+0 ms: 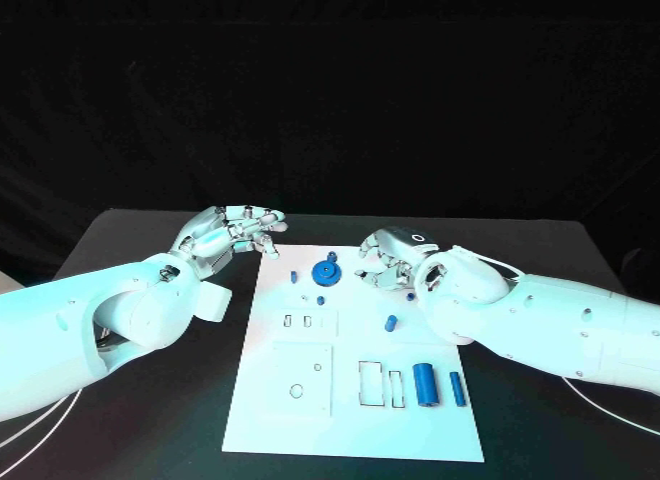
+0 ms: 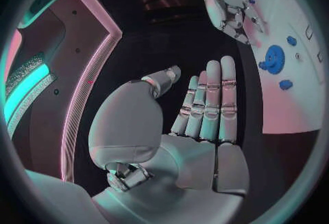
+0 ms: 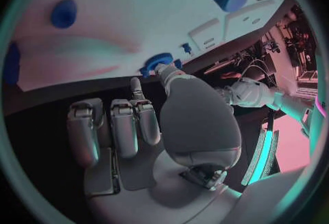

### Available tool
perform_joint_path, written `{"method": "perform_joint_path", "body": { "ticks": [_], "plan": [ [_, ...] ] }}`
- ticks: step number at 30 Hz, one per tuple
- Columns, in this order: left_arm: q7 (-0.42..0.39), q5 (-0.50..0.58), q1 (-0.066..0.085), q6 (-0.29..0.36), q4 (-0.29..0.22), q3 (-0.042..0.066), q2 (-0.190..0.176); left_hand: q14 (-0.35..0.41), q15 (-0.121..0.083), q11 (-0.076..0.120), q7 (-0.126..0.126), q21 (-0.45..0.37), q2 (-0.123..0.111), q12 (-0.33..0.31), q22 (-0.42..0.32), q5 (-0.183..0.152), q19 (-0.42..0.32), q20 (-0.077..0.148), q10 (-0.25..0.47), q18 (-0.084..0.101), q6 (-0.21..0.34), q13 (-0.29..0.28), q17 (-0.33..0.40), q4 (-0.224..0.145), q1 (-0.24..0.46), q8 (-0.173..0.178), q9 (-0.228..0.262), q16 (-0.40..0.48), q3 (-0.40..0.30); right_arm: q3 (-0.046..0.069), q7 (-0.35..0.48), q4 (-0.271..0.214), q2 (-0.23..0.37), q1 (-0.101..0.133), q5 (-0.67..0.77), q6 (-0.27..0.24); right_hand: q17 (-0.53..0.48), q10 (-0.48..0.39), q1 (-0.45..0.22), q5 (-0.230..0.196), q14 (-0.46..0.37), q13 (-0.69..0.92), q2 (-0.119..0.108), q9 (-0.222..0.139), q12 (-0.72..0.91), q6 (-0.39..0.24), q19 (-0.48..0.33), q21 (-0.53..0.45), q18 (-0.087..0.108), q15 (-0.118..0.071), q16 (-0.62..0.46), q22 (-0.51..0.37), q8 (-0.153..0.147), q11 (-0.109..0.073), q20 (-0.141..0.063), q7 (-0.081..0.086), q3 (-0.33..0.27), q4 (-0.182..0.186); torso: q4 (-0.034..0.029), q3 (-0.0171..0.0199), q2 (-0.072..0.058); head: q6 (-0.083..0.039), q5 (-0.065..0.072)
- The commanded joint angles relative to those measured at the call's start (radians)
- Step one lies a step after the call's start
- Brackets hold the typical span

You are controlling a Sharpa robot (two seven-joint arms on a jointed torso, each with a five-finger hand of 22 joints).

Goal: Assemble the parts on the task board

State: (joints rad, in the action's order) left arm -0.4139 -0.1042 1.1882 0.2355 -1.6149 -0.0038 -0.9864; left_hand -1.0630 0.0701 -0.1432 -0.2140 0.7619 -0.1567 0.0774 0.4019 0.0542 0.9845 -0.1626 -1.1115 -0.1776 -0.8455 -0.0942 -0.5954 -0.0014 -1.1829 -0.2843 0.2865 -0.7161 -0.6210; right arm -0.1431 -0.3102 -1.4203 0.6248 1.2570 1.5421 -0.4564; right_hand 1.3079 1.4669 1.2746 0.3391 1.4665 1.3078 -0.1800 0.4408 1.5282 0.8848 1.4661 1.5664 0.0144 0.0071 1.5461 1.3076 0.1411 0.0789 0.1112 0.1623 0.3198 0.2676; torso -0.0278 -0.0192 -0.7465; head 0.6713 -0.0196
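While the left hand (image 1: 232,232) hovers empty with fingers apart, the right hand (image 1: 392,256) curls on nothing just beside the blue gear (image 1: 327,271) on the task board (image 1: 352,420).

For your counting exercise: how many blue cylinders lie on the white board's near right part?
2: a thick cylinder and a thinner cylinder side by side just right of it, on the board. Smaller blue parts lie farther up; the right hand may hide others.
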Motion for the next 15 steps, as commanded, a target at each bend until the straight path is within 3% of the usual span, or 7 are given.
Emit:
{"method": "perform_joint_path", "body": {
  "ticks": [1, 8, 15],
  "plan": [
    [-0.007, 0.001, 0.001, -0.016, 0.001, 0.001, 0.001, 0.004, 0.001, -0.003, -0.003, 0.007, 0.002, -0.005, 0.001, 0.002, -0.005, 0.000, 0.003, -0.004, 0.008, -0.001, 0.001, -0.003, -0.006, 0.006, 0.001, 0.004, -0.003, 0.005, 0.106, -0.043, 0.050, 0.016, -0.106, -0.089, 0.185, 0.061, 0.015, -0.003, 0.088, 0.219, -0.010, -0.002, -0.003, 0.004, 0.105, 0.004, -0.014, -0.001, 0.000, 0.263, -0.008, 0.002, 0.002, 0.002, 0.014, -0.005, 0.0060, 0.0022, 0.003, -0.003, -0.001],
    [-0.008, 0.002, 0.001, -0.016, 0.007, 0.001, 0.001, 0.004, 0.001, -0.003, -0.003, 0.007, 0.002, -0.005, 0.001, 0.002, -0.005, 0.000, 0.003, -0.004, 0.008, -0.001, 0.001, -0.003, -0.006, 0.006, 0.001, 0.004, -0.003, 0.013, 0.226, -0.116, 0.202, 0.049, -0.291, -0.014, 0.192, 0.053, 0.043, -0.081, 0.089, 0.211, -0.032, -0.004, -0.011, 0.001, 0.105, 0.004, -0.014, -0.001, 0.002, 0.263, -0.020, 0.003, 0.002, 0.002, 0.025, -0.022, 0.0155, 0.0080, 0.011, -0.005, 0.000],
    [-0.008, 0.003, 0.001, -0.018, 0.011, 0.001, 0.005, 0.004, 0.001, -0.003, -0.003, 0.007, 0.002, -0.005, 0.001, 0.002, -0.005, 0.000, 0.003, -0.004, 0.008, -0.001, 0.001, -0.003, -0.006, 0.006, 0.001, 0.004, -0.003, 0.013, 0.290, -0.087, 0.294, 0.056, -0.349, 0.077, 0.204, 0.054, 0.088, -0.102, 0.091, 0.212, -0.053, -0.003, -0.011, 0.005, 0.105, 0.004, -0.014, -0.009, 0.006, 0.263, -0.022, -0.002, -0.003, -0.005, 0.023, -0.051, 0.0248, 0.0165, 0.016, -0.003, 0.005]
  ]
}}
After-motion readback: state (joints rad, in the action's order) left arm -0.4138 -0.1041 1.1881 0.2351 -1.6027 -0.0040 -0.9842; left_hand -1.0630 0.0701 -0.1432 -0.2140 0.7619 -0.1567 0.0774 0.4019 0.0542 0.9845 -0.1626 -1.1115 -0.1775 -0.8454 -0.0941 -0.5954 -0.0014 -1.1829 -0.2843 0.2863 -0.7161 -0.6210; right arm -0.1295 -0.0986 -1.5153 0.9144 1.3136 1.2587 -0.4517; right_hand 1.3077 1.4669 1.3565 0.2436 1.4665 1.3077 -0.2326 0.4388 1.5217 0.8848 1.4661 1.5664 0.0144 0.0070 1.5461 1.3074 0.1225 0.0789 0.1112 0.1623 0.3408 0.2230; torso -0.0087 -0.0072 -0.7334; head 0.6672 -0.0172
